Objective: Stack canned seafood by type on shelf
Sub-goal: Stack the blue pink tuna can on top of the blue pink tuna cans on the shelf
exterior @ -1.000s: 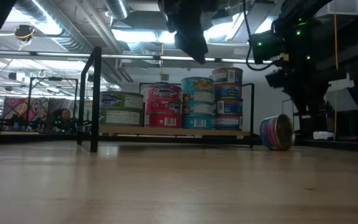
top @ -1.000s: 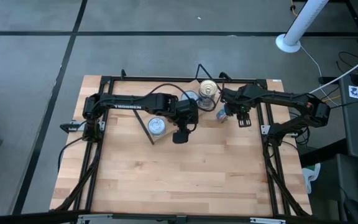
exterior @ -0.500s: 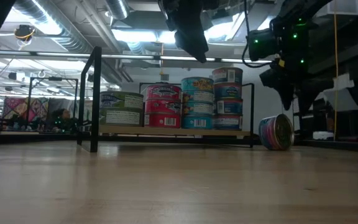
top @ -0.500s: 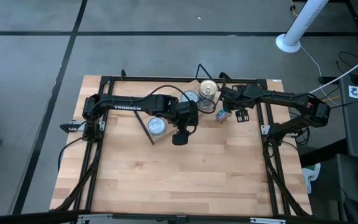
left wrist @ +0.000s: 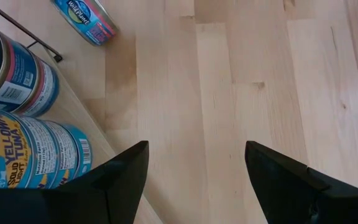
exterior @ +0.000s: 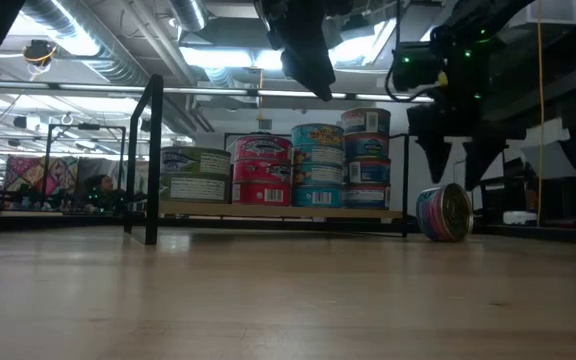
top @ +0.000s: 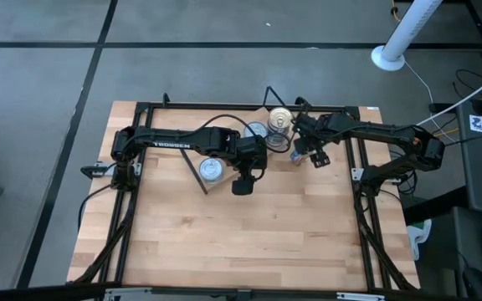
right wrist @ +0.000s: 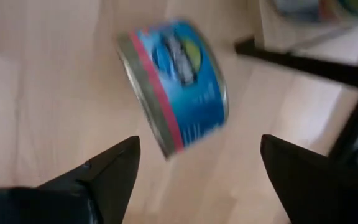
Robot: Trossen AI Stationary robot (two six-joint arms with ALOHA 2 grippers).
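Note:
The shelf (exterior: 278, 212) holds stacks of canned seafood: green-labelled tins (exterior: 196, 175), red ones (exterior: 260, 170) and blue ones (exterior: 318, 165) (exterior: 366, 158). One loose blue tin with a red band (exterior: 446, 212) (right wrist: 176, 84) stands on its rim on the table, just past the shelf's right end. My right gripper (exterior: 455, 165) (right wrist: 197, 155) hangs open above this tin, fingers pointing down on either side and clear of it. My left gripper (top: 243, 180) (left wrist: 194, 162) waits open, high above the table beside the shelf's blue stacks (left wrist: 17, 68).
The shelf's black wire end frame (right wrist: 309, 62) stands close behind the loose tin. Another black frame post (exterior: 152, 160) rises at the shelf's left end. Bare wooden tabletop (top: 258, 242) stretches toward the near edge.
My right gripper has tipped farther down and rolled about its own line. It has shifted slightly toward the loose tin, so that in the low view both its fingers now show spread above the tin. The tin and my left arm have stayed put.

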